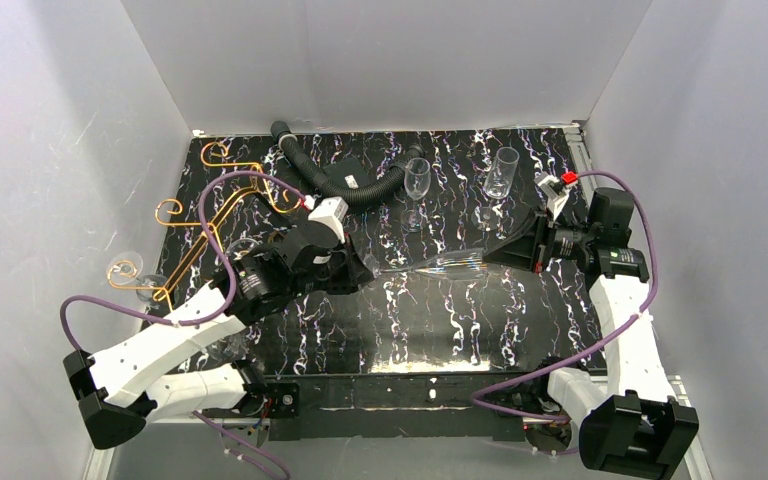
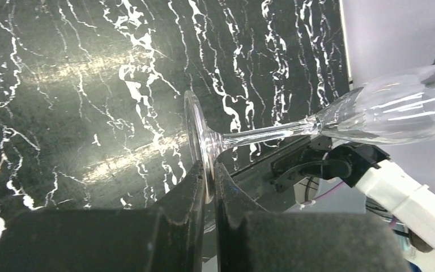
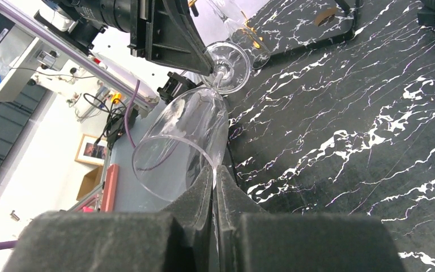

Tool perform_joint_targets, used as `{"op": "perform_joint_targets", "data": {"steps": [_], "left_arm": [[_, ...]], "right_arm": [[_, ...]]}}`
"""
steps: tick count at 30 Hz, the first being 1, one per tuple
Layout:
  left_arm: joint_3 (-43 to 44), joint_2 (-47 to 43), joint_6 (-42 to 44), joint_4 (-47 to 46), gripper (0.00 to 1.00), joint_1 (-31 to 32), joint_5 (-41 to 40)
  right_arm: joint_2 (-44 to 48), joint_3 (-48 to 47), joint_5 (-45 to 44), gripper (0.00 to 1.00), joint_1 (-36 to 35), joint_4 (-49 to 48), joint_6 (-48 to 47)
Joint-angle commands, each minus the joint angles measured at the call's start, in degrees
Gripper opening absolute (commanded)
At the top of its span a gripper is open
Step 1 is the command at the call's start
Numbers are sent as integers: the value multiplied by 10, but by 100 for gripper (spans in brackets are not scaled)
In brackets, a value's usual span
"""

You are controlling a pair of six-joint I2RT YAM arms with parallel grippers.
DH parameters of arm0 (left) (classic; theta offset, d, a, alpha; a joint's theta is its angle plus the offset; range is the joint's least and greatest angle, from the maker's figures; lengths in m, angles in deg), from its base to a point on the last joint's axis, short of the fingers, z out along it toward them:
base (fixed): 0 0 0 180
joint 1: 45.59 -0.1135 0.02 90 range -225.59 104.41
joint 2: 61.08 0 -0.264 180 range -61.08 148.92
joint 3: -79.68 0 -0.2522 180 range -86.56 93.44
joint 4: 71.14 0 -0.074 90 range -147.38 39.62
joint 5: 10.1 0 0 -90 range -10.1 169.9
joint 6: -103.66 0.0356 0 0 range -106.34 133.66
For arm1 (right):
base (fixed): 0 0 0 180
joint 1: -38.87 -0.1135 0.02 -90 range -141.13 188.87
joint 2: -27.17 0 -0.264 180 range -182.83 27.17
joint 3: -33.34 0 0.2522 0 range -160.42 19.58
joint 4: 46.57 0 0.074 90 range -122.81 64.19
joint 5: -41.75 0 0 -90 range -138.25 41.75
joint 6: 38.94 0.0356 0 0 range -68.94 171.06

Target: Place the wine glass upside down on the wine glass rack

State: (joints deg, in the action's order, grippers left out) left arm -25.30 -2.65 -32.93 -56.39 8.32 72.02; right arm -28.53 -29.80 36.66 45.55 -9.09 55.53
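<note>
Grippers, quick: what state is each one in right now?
Left gripper: closed on the foot of the wine glass.
Right gripper: closed on that glass's rim.
</note>
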Motion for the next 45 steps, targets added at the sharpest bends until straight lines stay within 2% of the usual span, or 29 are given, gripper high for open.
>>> {"op": "perform_joint_targets", "data": {"steps": [1, 11, 20, 28, 37, 45], "left_arm": [[6, -11, 43, 106, 0, -6, -59], [36, 17, 72, 108, 0, -6, -48], [73, 0, 128, 163, 0, -6, -55], [108, -16, 178, 211, 0, -6, -56], [130, -7, 204, 217, 0, -6, -41], [185, 0, 262, 251, 0, -6, -45]], "right_arm": [[8, -30, 12, 9, 11, 10, -25], [10, -26, -7, 9, 11, 9, -24], [7, -15, -48, 9, 11, -3, -13], [3, -4, -106, 9, 12, -35, 40], [0, 1, -125, 9, 12, -48, 59], [-10, -3, -137, 9, 13, -46, 66]]}}
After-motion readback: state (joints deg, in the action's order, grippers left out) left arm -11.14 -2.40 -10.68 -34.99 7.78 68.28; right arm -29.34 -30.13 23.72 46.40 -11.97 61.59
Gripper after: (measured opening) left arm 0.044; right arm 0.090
